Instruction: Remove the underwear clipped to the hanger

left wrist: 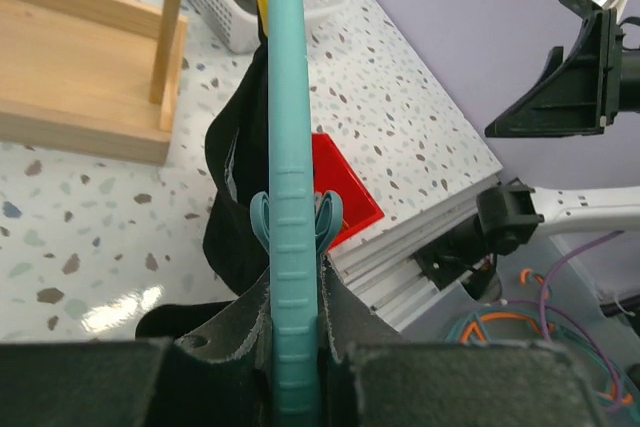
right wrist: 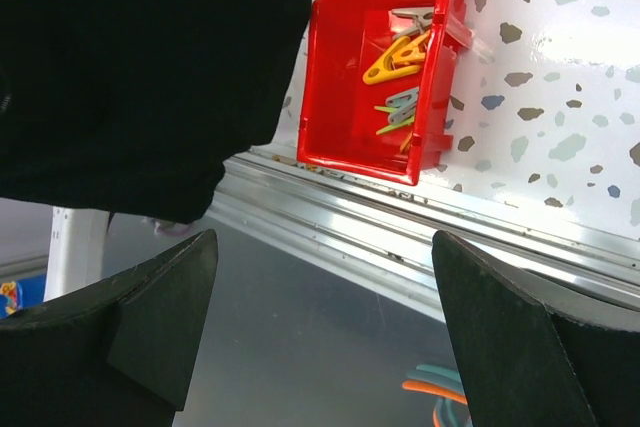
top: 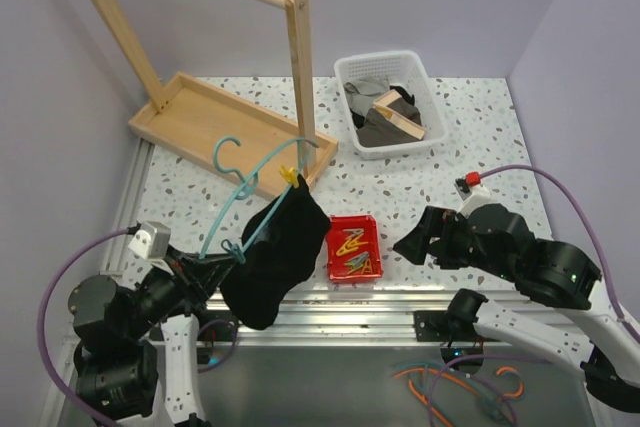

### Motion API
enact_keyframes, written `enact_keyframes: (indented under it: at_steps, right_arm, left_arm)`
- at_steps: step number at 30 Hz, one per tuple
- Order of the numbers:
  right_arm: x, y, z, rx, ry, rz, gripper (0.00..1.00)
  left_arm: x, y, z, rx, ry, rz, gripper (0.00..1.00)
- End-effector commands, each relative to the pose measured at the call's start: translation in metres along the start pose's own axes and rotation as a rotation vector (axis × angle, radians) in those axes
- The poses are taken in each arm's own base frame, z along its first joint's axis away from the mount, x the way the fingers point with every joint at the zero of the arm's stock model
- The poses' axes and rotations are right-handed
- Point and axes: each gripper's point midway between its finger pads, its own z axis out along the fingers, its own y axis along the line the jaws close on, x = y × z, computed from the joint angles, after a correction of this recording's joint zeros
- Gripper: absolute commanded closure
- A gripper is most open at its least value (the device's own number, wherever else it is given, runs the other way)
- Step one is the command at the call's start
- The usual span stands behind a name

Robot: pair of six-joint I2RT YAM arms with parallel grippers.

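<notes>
Underwear (top: 272, 252) hung black and slack from the hanger (left wrist: 288, 147), off to the left of the right hand (top: 412, 237), with only the red bin (top: 355, 247) of loose clips between them. The hanger's long bar ran on a slant from the left hand (top: 210, 265), which was clenched on its lower corner, up and away toward the foot of the wooden rack (top: 297, 67). Two clips pinned the cloth along that bar: a yellow clip (top: 290, 177) at the far, high end and a teal clip (left wrist: 328, 219) just above the left hand's fingers. From above, the garment's lower end overlapped the near edge of the tabletop (top: 440, 167). The left hand was on the hanger itself. The right hand stood near and free, its jaws wide apart and empty, pointing left toward the cloth. In its own wrist view the black fabric filled the upper left, ahead of the spread fingers (right wrist: 160, 297). Unclipping would probably fall to that hand, reaching left past the bin while the left kept the frame steady.
</notes>
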Motion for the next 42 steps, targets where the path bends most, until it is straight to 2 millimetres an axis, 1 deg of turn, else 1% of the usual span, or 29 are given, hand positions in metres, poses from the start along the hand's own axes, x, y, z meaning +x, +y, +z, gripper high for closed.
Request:
enact_keyframes:
  at_steps: [1, 4, 7, 9, 10, 11, 12, 13, 15, 16, 17, 18, 20, 22, 23, 26, 27, 29, 30, 31, 34, 35, 36, 37, 38, 39, 40, 41, 42]
  right_arm:
    - [-0.001, 0.006, 0.004, -0.031, -0.004, -0.001, 0.08]
    - [0.002, 0.005, 0.007, -0.030, 0.005, 0.001, 0.08]
    - [0.004, 0.004, 0.010, -0.028, 0.008, 0.004, 0.08]
    - [0.003, 0.006, 0.012, -0.035, 0.005, 0.003, 0.08]
    - [0.002, 0.008, 0.013, -0.038, 0.004, 0.002, 0.08]
    - [0.001, 0.011, 0.014, -0.052, 0.001, -0.003, 0.08]
    - [0.000, 0.013, 0.015, -0.052, 0.003, -0.007, 0.08]
    - [-0.001, 0.015, 0.017, -0.052, 0.001, -0.011, 0.08]
    - [-0.004, 0.019, 0.019, -0.062, -0.004, -0.025, 0.08]
    - [-0.005, 0.021, 0.022, -0.062, -0.002, -0.030, 0.07]
    - [-0.006, 0.022, 0.023, -0.064, -0.006, -0.036, 0.07]
    - [-0.009, 0.025, 0.024, -0.069, -0.015, -0.040, 0.07]
    - [-0.011, 0.027, 0.025, -0.071, -0.017, -0.049, 0.07]
    - [-0.014, 0.029, 0.024, -0.073, -0.027, -0.052, 0.07]
    - [-0.015, 0.030, 0.024, -0.074, -0.028, -0.052, 0.06]
    - [-0.017, 0.030, 0.025, -0.074, -0.040, -0.058, 0.06]
    - [-0.017, 0.030, 0.025, -0.074, -0.040, -0.061, 0.06]
    - [-0.017, 0.031, 0.028, -0.074, -0.033, -0.072, 0.06]
    - [-0.017, 0.031, 0.028, -0.072, -0.031, -0.074, 0.06]
    - [-0.017, 0.032, 0.029, -0.071, -0.032, -0.077, 0.06]
    - [-0.016, 0.033, 0.034, -0.069, -0.019, -0.095, 0.05]
    - [-0.016, 0.034, 0.035, -0.069, -0.017, -0.100, 0.05]
    - [-0.016, 0.035, 0.037, -0.072, -0.013, -0.103, 0.05]
    - [-0.014, 0.035, 0.039, -0.074, -0.009, -0.105, 0.05]
    - [-0.017, 0.039, 0.040, -0.085, -0.019, -0.102, 0.05]
    - [-0.015, 0.038, 0.043, -0.086, -0.014, -0.102, 0.05]
    - [-0.015, 0.040, 0.045, -0.093, -0.014, -0.102, 0.05]
    - [-0.016, 0.043, 0.046, -0.105, -0.022, -0.100, 0.05]
    - [-0.015, 0.043, 0.048, -0.108, -0.019, -0.100, 0.05]
  left_arm:
    - [0.011, -0.012, 0.009, 0.147, 0.017, -0.024, 1.00]
    - [0.015, -0.018, 0.008, 0.215, 0.035, -0.014, 1.00]
    - [0.003, -0.027, 0.007, 0.275, 0.052, -0.002, 1.00]
    - [-0.018, -0.041, 0.002, 0.311, 0.032, 0.034, 1.00]
    - [-0.034, -0.038, 0.009, 0.305, 0.041, 0.014, 1.00]
    - [-0.053, -0.048, 0.004, 0.294, 0.006, 0.070, 1.00]
    - [-0.066, -0.048, 0.005, 0.276, -0.004, 0.080, 1.00]
    - [-0.083, -0.038, 0.016, 0.245, 0.007, 0.052, 1.00]
    - [-0.109, -0.044, 0.018, 0.260, -0.024, 0.087, 1.00]
    - [-0.120, -0.040, 0.025, 0.263, -0.025, 0.069, 1.00]
    - [-0.133, -0.043, 0.028, 0.295, -0.052, 0.078, 1.00]
    - [-0.139, -0.042, 0.032, 0.306, -0.066, 0.076, 1.00]
    - [-0.141, -0.033, 0.046, 0.370, -0.047, -0.012, 1.00]
    - [-0.133, -0.027, 0.054, 0.438, -0.017, -0.089, 1.00]
    - [-0.127, -0.019, 0.061, 0.469, 0.005, -0.139, 1.00]
    - [-0.119, -0.003, 0.072, 0.473, 0.040, -0.166, 1.00]
    - [-0.120, 0.002, 0.077, 0.473, 0.052, -0.185, 1.00]
    - [-0.129, -0.008, 0.075, 0.521, 0.049, -0.158, 1.00]
    - [-0.133, -0.007, 0.077, 0.533, 0.052, -0.152, 1.00]
    - [-0.131, -0.002, 0.080, 0.519, 0.084, -0.214, 1.00]
    - [-0.145, 0.005, 0.092, 0.504, 0.083, -0.217, 1.00]
    - [-0.154, 0.002, 0.092, 0.513, 0.086, -0.209, 1.00]
    - [-0.158, 0.008, 0.102, 0.525, 0.114, -0.238, 1.00]
    - [-0.164, 0.006, 0.105, 0.537, 0.118, -0.234, 1.00]
    - [-0.177, -0.003, 0.105, 0.544, 0.105, -0.208, 1.00]
    - [-0.179, 0.001, 0.120, 0.548, 0.138, -0.242, 1.00]
    - [-0.178, -0.001, 0.127, 0.539, 0.164, -0.277, 1.00]
    - [-0.189, -0.007, 0.135, 0.539, 0.131, -0.242, 1.00]
    - [-0.185, -0.019, 0.145, 0.585, 0.161, -0.254, 1.00]
